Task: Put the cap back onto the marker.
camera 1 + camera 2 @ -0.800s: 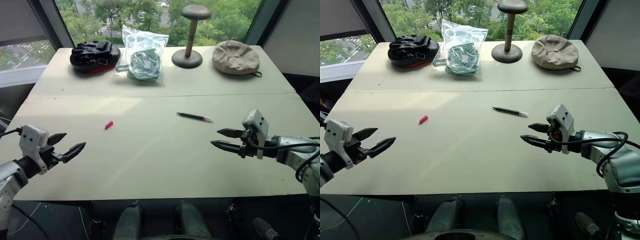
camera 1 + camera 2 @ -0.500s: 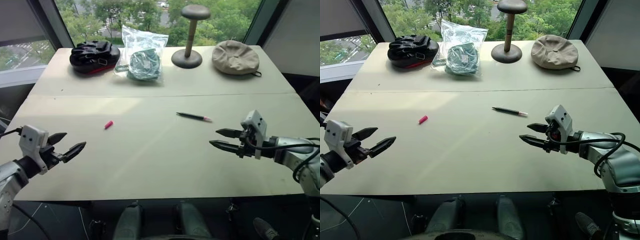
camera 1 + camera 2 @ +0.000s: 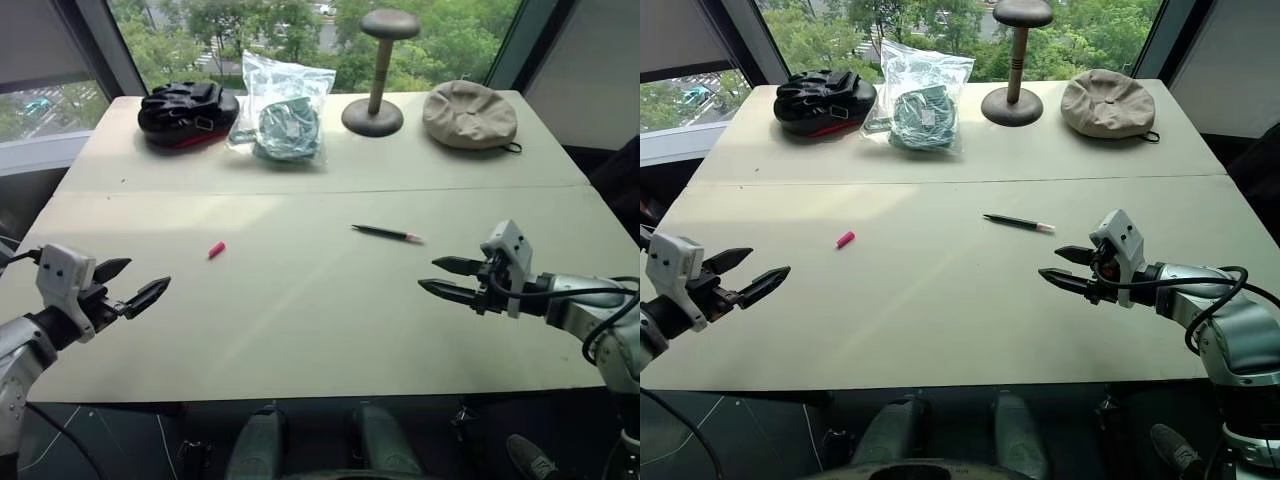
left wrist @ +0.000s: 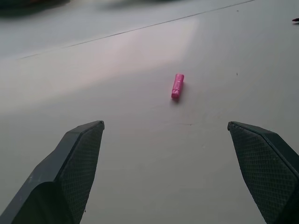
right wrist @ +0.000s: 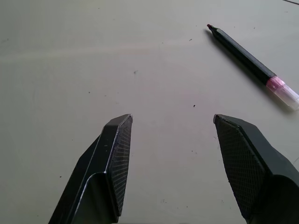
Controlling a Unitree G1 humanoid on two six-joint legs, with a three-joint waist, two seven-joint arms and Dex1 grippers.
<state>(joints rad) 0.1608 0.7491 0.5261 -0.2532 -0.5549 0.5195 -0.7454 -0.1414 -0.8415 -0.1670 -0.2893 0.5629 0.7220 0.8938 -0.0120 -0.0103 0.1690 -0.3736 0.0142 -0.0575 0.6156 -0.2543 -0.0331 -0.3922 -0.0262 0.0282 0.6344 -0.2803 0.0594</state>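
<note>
You are holding both grippers spread and empty above the table's (image 3: pixel 300 330) near edge. The cap (image 3: pixel 217 249) is lying at about one o'clock from the left gripper (image 3: pixel 133 284), which is the nearer one. The marker (image 3: pixel 385 233) is lying at about eleven o'clock from the right gripper (image 3: pixel 436 277), its long axis running nine-to-three, pale end toward three.

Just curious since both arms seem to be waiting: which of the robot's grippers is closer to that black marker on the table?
Right. The right gripper hovers open just short of the marker. The left gripper, also open, sits across the table, nearer the cap.
</note>
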